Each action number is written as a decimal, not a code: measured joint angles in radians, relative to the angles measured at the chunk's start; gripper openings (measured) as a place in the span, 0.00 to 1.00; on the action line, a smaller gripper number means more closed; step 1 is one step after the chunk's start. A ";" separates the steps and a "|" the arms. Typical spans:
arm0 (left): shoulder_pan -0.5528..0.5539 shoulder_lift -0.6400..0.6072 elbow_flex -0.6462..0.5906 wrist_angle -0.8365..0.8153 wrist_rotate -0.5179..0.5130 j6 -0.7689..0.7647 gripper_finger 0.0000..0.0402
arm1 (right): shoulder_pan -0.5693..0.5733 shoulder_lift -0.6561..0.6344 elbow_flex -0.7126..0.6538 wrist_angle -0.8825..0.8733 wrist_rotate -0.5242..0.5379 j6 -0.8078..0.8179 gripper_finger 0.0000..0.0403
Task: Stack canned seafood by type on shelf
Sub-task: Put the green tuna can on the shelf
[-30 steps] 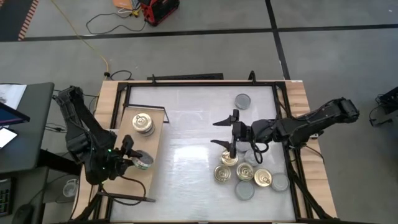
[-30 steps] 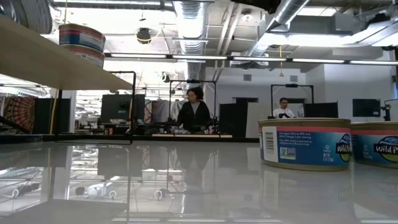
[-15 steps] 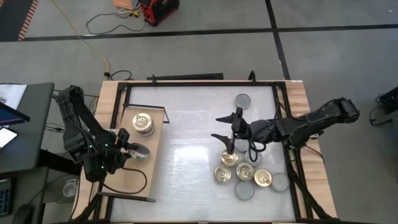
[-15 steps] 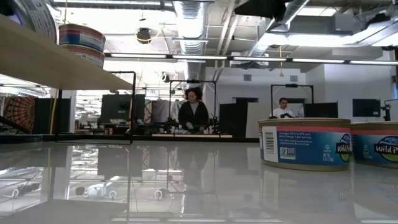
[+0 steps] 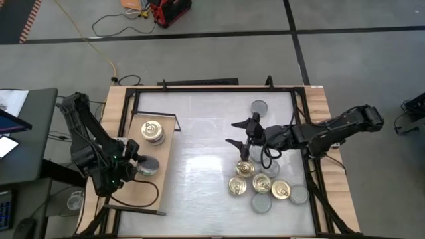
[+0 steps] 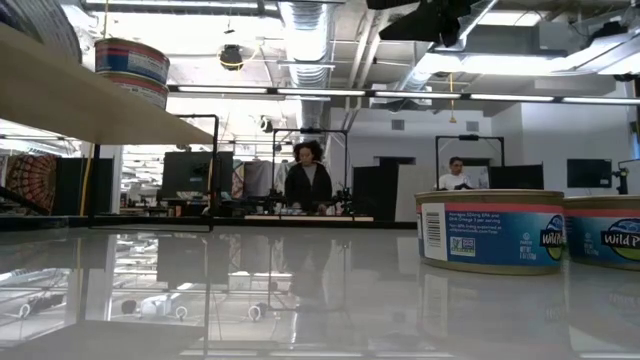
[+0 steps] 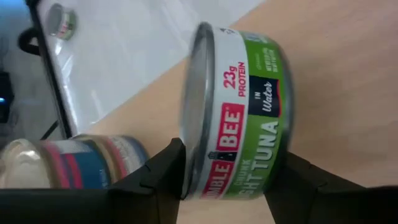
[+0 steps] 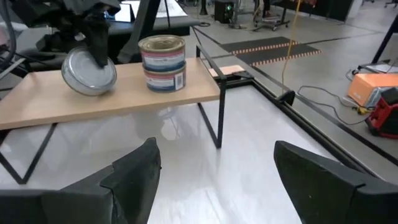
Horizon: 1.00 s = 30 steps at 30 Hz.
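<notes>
Evidently left gripper [image 5: 136,161] pinches a silver-topped tin [image 5: 147,166] tilted over the shelf [image 5: 163,143], starting a second pile beside the gold-topped stack [image 5: 152,131]; right gripper [image 5: 243,138], fingers spread, hangs above the loose tins [image 5: 262,186].

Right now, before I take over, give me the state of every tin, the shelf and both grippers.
left gripper: around the green-label tin, jaws loosening.
green-label tin: tilted on edge over the shelf.
shelf: holds one two-tin stack.
two-tin stack: upright, gold top.
right gripper: open, above the table tins.
table tins: upright, loosely clustered, unstacked.
lone silver tin: upright, apart near the far edge.
</notes>
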 joint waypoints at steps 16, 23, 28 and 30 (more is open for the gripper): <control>0.000 0.005 0.064 -0.010 0.114 -0.043 0.48 | 0.000 0.000 0.000 -0.004 0.000 0.045 0.84; 0.000 0.015 0.064 -0.048 0.159 -0.092 0.48 | 0.003 0.000 0.000 -0.003 0.000 0.070 0.84; 0.000 0.019 0.064 -0.045 0.179 -0.127 0.56 | 0.003 0.000 0.000 -0.003 -0.001 0.072 0.84; 0.000 0.020 0.063 -0.042 0.179 -0.131 0.62 | 0.003 0.000 0.000 -0.003 -0.001 0.073 0.84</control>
